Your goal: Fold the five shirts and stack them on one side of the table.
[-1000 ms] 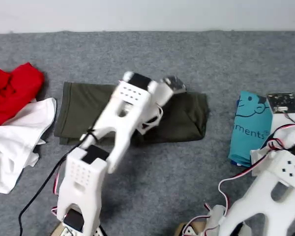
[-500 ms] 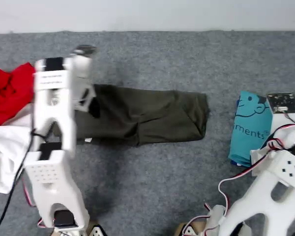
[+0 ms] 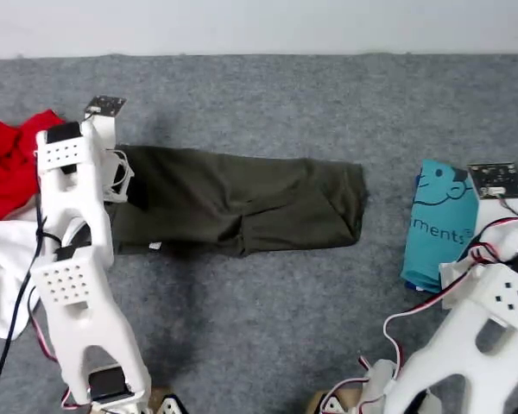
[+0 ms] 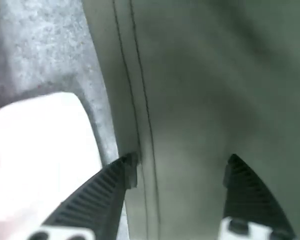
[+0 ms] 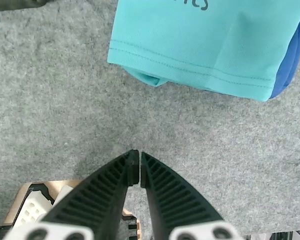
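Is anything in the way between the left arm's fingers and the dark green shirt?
No, nothing visible is in the way. The left gripper hangs right over the dark green shirt, with its fingers open above the stitched hem at one end.

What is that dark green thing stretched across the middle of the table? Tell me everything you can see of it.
It is an olive-green shirt, of soft matte cloth, folded into a long band and lying flat on the grey felt-like table. It has creases near its middle, and a double line of stitching runs along the hem at one end. The left claw hangs open right over that end, the one nearer the red shirt; whether it touches the cloth cannot be told.
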`<action>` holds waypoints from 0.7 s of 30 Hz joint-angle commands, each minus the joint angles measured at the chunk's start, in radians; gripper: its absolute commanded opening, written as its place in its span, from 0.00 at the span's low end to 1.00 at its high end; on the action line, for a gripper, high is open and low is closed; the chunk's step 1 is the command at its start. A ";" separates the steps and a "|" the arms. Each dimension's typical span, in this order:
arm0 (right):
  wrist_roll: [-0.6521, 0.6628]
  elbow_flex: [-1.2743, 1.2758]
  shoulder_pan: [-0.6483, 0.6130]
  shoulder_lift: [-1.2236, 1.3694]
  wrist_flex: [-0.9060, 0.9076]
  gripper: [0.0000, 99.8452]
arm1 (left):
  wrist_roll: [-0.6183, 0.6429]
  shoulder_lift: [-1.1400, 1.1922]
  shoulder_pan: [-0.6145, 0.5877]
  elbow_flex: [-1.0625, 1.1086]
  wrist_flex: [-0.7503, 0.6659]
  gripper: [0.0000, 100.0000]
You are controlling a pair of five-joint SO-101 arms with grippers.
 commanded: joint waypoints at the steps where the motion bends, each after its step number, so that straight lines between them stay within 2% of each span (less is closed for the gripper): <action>1: 0.009 -0.011 0.012 -0.038 -0.001 0.01 | 0.006 0.052 -0.006 -0.093 -0.009 0.28; 7: 0.009 -0.011 0.013 -0.038 -0.005 0.01 | 0.026 0.193 -0.008 -0.285 0.103 0.27; 14: 0.009 -0.011 0.013 -0.038 -0.010 0.01 | 0.028 0.359 -0.003 -0.535 0.253 0.16; 17: 0.009 -0.011 0.013 -0.038 -0.012 0.01 | 0.025 0.356 0.011 -0.535 0.253 0.08; 20: 0.009 -0.011 0.013 -0.038 -0.012 0.01 | -0.043 0.334 0.034 -0.479 0.253 0.01; 21: 0.009 -0.011 0.013 -0.038 -0.012 0.01 | -0.064 0.328 0.041 -0.458 0.253 0.01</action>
